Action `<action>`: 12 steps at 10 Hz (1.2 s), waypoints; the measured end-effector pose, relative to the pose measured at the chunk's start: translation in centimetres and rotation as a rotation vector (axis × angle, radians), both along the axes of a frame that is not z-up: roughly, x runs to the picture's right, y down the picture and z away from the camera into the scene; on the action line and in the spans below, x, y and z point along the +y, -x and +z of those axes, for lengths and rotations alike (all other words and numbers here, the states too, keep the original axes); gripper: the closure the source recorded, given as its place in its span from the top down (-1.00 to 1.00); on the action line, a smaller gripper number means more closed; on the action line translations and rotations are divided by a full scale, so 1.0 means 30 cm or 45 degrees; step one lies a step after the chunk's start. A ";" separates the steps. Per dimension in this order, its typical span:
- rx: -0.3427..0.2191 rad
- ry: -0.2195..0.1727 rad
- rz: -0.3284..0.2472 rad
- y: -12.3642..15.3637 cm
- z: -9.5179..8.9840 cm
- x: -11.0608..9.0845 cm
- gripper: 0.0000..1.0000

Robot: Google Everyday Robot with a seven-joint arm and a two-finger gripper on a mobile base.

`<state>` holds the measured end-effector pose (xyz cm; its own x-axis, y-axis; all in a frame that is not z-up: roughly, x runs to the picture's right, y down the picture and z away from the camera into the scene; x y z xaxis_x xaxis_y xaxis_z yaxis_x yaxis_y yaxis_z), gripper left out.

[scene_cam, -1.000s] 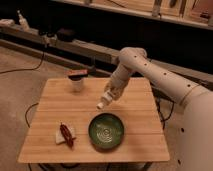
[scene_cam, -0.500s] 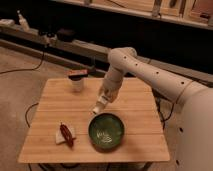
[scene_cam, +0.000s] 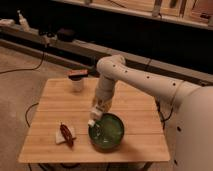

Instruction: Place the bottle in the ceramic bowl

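Note:
The dark green ceramic bowl [scene_cam: 107, 132] sits on the wooden table [scene_cam: 55, 105] near its front edge, right of centre. My gripper [scene_cam: 98, 110] hangs from the white arm just above the bowl's left rim. It is shut on the small pale bottle [scene_cam: 94, 116], which tilts down with its white cap toward the bowl's left edge. The bottle is off the table and over the rim.
A white cup with a dark reddish lid [scene_cam: 77, 80] stands at the table's back left. A dark red object on a white scrap [scene_cam: 66, 134] lies at the front left. Shelving and cables run behind the table.
The arm has swung down and toward the front, carrying the bottle from above the table's middle to the bowl's left rim.

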<state>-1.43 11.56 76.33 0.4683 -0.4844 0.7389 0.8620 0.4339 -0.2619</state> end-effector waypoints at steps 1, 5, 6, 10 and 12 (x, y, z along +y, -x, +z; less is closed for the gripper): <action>0.060 0.028 -0.006 -0.011 0.019 0.047 -1.00; 0.166 0.104 -0.018 0.060 0.078 0.179 -0.55; 0.190 0.119 -0.023 0.072 0.088 0.207 -0.36; 0.336 0.151 0.031 0.036 0.078 0.289 0.47; 0.396 0.167 0.088 -0.010 0.061 0.326 0.60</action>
<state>-1.12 21.35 78.14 0.7094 -0.3541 0.6094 0.7019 0.4334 -0.5653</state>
